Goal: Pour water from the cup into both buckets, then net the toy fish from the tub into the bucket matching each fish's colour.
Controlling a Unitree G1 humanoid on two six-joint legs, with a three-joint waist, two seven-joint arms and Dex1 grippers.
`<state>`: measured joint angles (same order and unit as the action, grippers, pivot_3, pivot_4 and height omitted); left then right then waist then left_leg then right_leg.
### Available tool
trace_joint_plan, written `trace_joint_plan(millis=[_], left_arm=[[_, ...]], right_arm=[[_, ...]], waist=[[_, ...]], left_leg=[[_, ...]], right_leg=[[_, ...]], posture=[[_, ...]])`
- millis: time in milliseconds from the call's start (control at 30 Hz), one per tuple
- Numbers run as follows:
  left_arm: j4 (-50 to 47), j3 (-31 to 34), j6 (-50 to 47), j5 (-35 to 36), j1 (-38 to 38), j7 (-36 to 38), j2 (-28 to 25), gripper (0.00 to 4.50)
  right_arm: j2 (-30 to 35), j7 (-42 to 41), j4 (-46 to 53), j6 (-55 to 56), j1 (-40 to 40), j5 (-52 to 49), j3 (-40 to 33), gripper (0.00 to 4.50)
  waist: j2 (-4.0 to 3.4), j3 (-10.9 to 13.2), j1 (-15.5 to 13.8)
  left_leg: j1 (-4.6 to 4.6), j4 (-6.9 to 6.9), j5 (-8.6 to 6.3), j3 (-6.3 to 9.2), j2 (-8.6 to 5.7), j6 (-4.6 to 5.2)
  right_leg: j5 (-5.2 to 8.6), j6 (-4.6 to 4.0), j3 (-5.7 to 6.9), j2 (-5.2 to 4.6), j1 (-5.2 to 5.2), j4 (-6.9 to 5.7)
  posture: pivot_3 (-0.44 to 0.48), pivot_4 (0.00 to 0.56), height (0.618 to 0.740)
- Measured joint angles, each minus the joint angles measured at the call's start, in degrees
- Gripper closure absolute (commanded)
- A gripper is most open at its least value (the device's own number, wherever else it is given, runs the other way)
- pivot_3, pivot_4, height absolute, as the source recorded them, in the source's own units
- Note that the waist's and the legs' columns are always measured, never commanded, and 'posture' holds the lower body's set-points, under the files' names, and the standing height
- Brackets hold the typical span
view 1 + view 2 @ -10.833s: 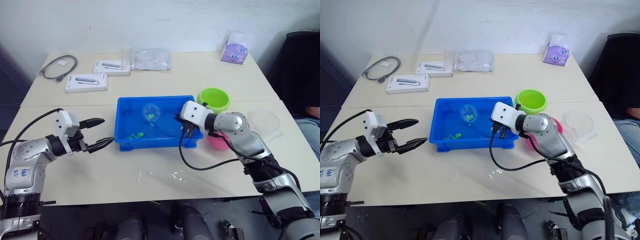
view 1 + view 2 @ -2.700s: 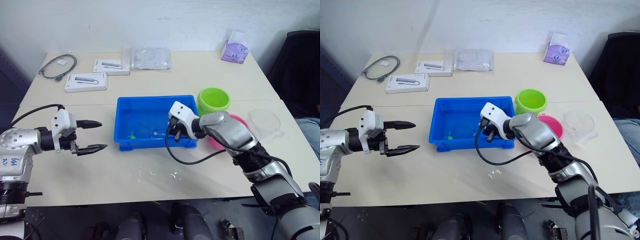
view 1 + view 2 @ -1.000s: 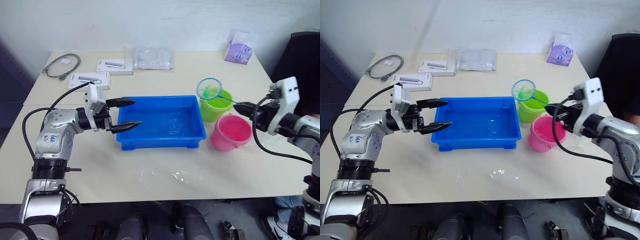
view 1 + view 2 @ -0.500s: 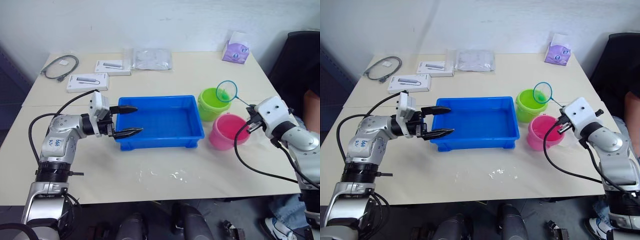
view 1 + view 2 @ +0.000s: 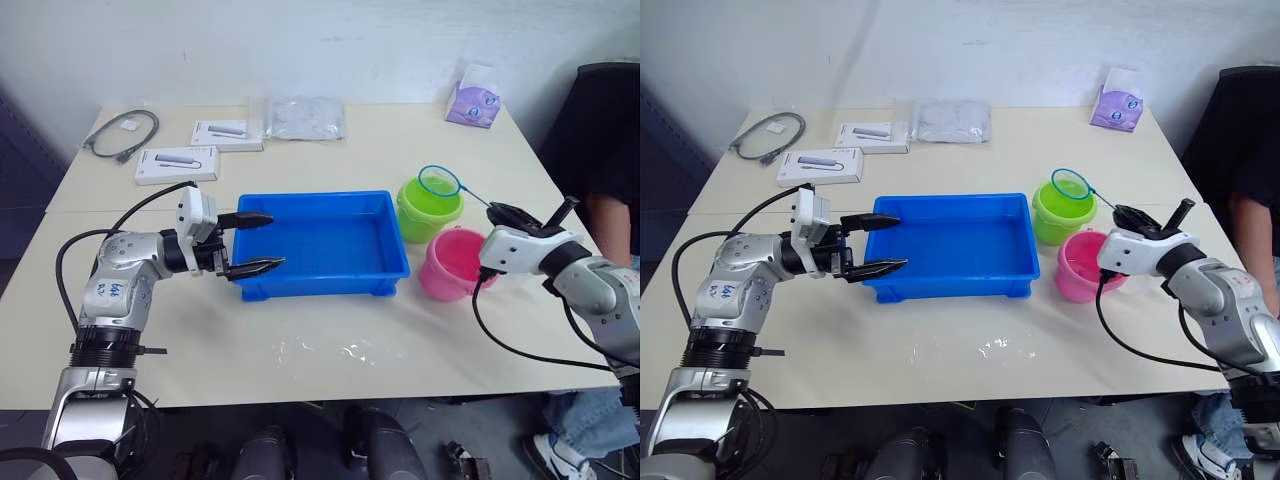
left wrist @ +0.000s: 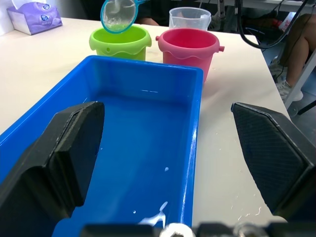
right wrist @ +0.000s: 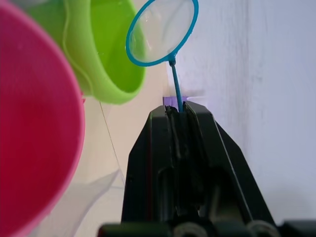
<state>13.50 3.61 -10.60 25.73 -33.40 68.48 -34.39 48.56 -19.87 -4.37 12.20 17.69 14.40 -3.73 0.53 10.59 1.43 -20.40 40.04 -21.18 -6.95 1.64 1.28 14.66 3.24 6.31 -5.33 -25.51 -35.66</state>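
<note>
While the right claw (image 5: 1132,216) pinches the thin handle of the net (image 5: 440,181) between closed fingers, the blue-rimmed hoop hangs over the rim of the lime green bucket (image 5: 428,210), mesh showing no fish that can be made out.

Pink bucket (image 5: 450,264): stands just beside the green one, nearer the robot, between the blue tub (image 5: 318,243) and the right arm. A narrow strip of bare bench (image 5: 330,340) separates both buckets from the tub's right wall.

Blue tub: centre of the bench, long side toward the robot; a film of water inside, no fish discernible. Small water splashes lie on the bench in front of it.

Left claw (image 5: 258,241): fingers spread wide, reaching over the tub's left rim, gripping nothing.

Open room: broad bare bench in front of the tub and at its left; far edge carries two white boxes (image 5: 176,164), a grey cable (image 5: 118,133), a clear plastic bag (image 5: 305,116) and a purple tissue pack (image 5: 468,103), all well apart from the tub.

Left wrist view adds: clear measuring jug (image 6: 189,18) standing behind the pink bucket, and a person's leg (image 6: 296,47) by the bench edge.

Right wrist view adds: the net's handle clamped tight between the fingers (image 7: 160,148).
</note>
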Motion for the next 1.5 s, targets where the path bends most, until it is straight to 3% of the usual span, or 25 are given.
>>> trace_joint_plan(millis=[100,233,400,500,633,733,833,1067,1133,1167,1367,1400,1500], left_arm=[[-0.6,1.6,-1.4,3.2,0.0,1.8,-0.1,0.07],[-5.3,3.5,-4.2,6.8,1.1,4.5,-2.2,0.07],[-15.3,5.8,-6.9,10.6,6.0,7.1,-6.9,0.07],[-20.2,7.8,-6.6,11.0,14.1,10.7,-12.2,0.07],[-23.2,9.5,-6.1,11.0,21.9,13.1,-14.7,0.07],[-24.5,11.1,-4.7,10.3,28.6,14.2,-16.6,0.07],[-24.0,11.0,-2.8,8.3,32.4,14.3,-16.7,0.07],[-23.2,10.8,-1.2,6.6,34.2,13.4,-16.7,0.07],[-23.3,10.8,-1.4,6.6,34.2,13.2,-16.7,0.0],[-23.6,10.8,-1.7,6.6,34.2,13.2,-16.7,0.0],[-25.8,10.7,-6.0,7.6,34.5,13.2,-19.0,0.0],[-26.4,10.8,-7.4,7.9,35.0,12.8,-19.9,0.0],[-26.1,12.2,-8.6,7.2,36.5,10.7,-20.5,0.0]], right_arm=[[-5.6,-8.1,6.7,-9.7,-0.1,-18.1,-3.3,4.5],[-6.3,-15.3,16.3,-25.4,0.0,-34.8,-4.3,4.5],[-6.2,-17.3,25.1,-45.6,0.2,-49.3,-3.5,4.5],[-5.6,-21.3,31.5,-51.4,-0.6,-53.8,1.0,4.5],[-5.2,-25.4,34.0,-54.6,-3.2,-54.6,7.8,4.5],[-4.8,-27.4,33.4,-51.4,-5.9,-48.4,14.8,4.5],[-9.3,-28.2,27.1,-45.0,-7.9,-41.6,21.2,4.5],[-20.0,-29.7,9.9,-34.8,-4.9,-33.0,27.2,4.5],[-21.6,-29.7,8.2,-33.5,-3.6,-31.6,27.2,3.65],[-21.8,-29.8,8.1,-33.3,-3.4,-31.1,27.2,3.43],[-17.8,-33.9,13.0,-32.9,-4.9,-32.0,24.6,0.32],[-15.6,-34.8,15.9,-33.9,-5.8,-33.4,22.5,0.09],[-8.2,-37.5,23.6,-35.0,-10.6,-36.3,16.6,0.09]], waist=[[-0.01,0.0,0.1],[-0.02,0.0,0.0],[-0.02,0.0,-0.1],[-0.04,0.0,0.3],[-0.02,0.0,-0.2],[0.01,0.0,-0.5],[0.05,0.0,-0.7],[0.07,-0.1,-0.6],[0.07,-0.1,-0.4],[0.06,0.0,-0.4],[0.04,0.0,-0.4],[0.05,0.0,-0.4],[0.02,0.0,-0.8]], left_leg=[[0.01,0.01,0.0,0.01,0.04,0.0],[0.01,0.02,-0.01,0.07,0.02,0.03],[0.0,0.0,-0.03,0.13,0.01,0.05],[0.07,-0.1,-0.06,0.12,0.04,0.01],[0.04,0.0,-0.08,0.14,-0.01,0.04],[0.08,-0.01,-0.11,0.14,-0.04,0.06],[0.08,0.0,-0.11,0.11,-0.03,0.05],[0.1,0.0,-0.11,0.08,-0.02,0.04],[0.1,0.0,-0.11,0.09,0.0,0.03],[0.1,-0.01,-0.11,0.1,0.0,0.03],[0.06,-0.01,-0.14,0.13,0.0,0.02],[0.07,-0.02,-0.15,0.15,0.01,0.01],[0.09,-0.06,-0.19,0.18,0.03,-0.02]], right_leg=[[0.0,0.0,0.0,0.02,0.0,-0.04],[0.0,0.0,0.02,-0.05,0.03,-0.02],[0.01,-0.02,0.05,-0.09,0.03,-0.01],[0.05,-0.1,0.03,-0.07,0.02,0.02],[0.06,-0.12,0.07,-0.15,0.01,0.12],[0.07,-0.12,0.06,-0.18,0.03,0.16],[0.07,-0.13,0.06,-0.16,0.01,0.12],[0.09,-0.16,0.04,-0.15,-0.02,0.07],[0.09,-0.17,0.04,-0.15,-0.02,0.05],[0.09,-0.17,0.05,-0.16,-0.03,0.06],[0.09,-0.17,0.06,-0.17,-0.02,0.09],[0.09,-0.17,0.06,-0.17,-0.02,0.09],[0.1,-0.18,0.09,-0.16,-0.01,0.15]], posture=[[0.0,0.15,0.74],[0.0,0.15,0.74],[0.0,0.15,0.74],[0.0,0.15,0.74],[0.0,0.15,0.74],[0.0,0.15,0.74],[0.0,0.15,0.74],[0.0,0.15,0.74],[0.0,0.15,0.74],[0.0,0.15,0.74],[0.0,0.15,0.74],[0.0,0.15,0.74],[0.0,0.15,0.74]])
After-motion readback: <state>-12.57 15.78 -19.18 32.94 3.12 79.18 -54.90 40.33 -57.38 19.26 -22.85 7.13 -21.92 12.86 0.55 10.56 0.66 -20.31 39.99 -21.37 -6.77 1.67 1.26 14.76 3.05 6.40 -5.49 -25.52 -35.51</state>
